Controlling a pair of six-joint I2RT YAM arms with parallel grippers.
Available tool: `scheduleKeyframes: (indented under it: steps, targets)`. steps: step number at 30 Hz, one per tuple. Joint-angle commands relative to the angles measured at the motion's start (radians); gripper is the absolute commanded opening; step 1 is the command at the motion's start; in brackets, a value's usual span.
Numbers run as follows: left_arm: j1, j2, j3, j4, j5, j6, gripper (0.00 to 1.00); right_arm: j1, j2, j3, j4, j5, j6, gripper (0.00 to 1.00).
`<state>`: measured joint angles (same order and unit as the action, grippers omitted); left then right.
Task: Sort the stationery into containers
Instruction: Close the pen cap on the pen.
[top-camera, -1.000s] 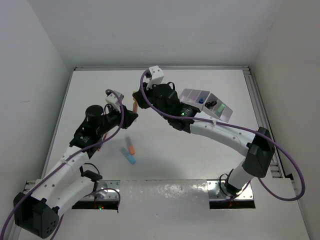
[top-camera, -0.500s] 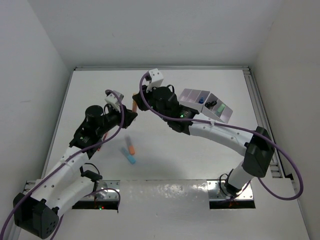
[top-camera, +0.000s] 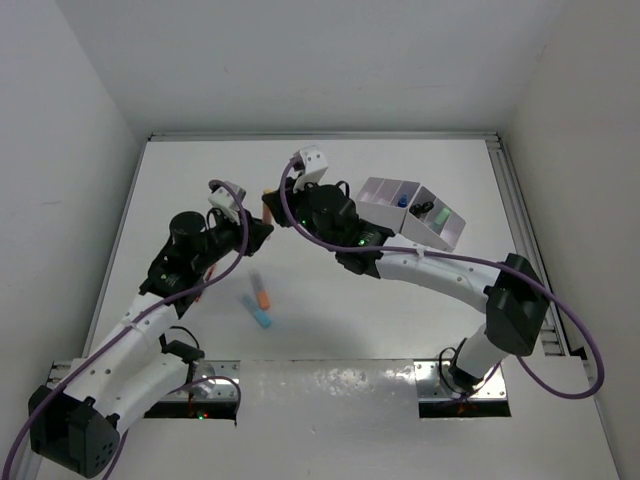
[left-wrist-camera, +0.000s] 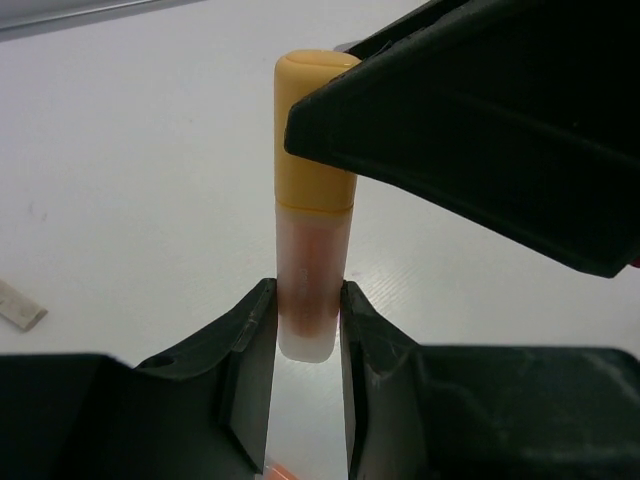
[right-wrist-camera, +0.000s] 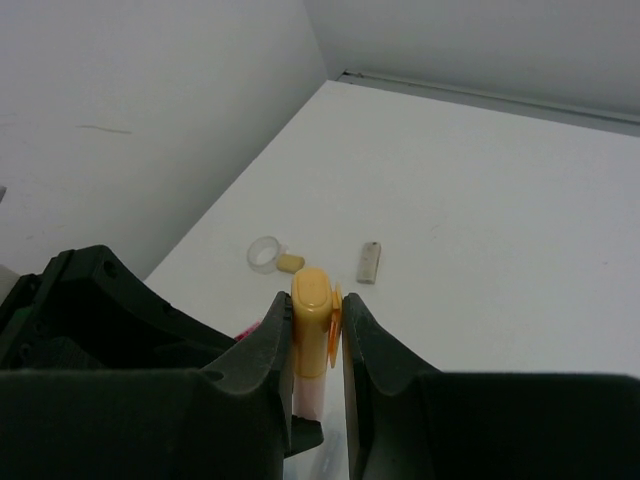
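An orange marker (top-camera: 268, 208) with a yellow-orange cap (left-wrist-camera: 313, 130) is held above the table between both arms. My left gripper (left-wrist-camera: 308, 300) is shut on the pale bottom end of its barrel. From the other side, my right gripper (right-wrist-camera: 317, 318) is shut on the cap (right-wrist-camera: 312, 312), the cap's clip against one finger. The white organizer (top-camera: 432, 232) stands right of the right wrist. It holds a blue-capped bottle (top-camera: 401, 201), a black item and a green item (top-camera: 437, 212).
A short orange marker (top-camera: 262, 296) and a blue one (top-camera: 263, 319) lie near the table's middle front. Pink pens (top-camera: 205, 276) lie partly under the left arm. A clear ring (right-wrist-camera: 265, 252), a yellow eraser (right-wrist-camera: 290, 263) and a grey eraser (right-wrist-camera: 369, 262) lie toward the far left.
The right wrist has shifted a little toward the front. The left arm and the marker have stayed almost in place, and both grips are unchanged.
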<state>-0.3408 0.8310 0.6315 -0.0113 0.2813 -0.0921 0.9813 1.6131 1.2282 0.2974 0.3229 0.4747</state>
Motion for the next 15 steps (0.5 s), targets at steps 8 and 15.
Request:
scheduleKeyframes:
  steps: [8, 15]
  targets:
    - [0.057, -0.007, 0.034, 0.525, 0.079, -0.072, 0.0, 0.079, -0.015, -0.245, 0.032, -0.085, 0.001, 0.0]
    - [0.059, -0.006, 0.036, 0.571, 0.104, -0.02, 0.0, 0.105, 0.039, -0.286, 0.01, -0.111, 0.004, 0.0]
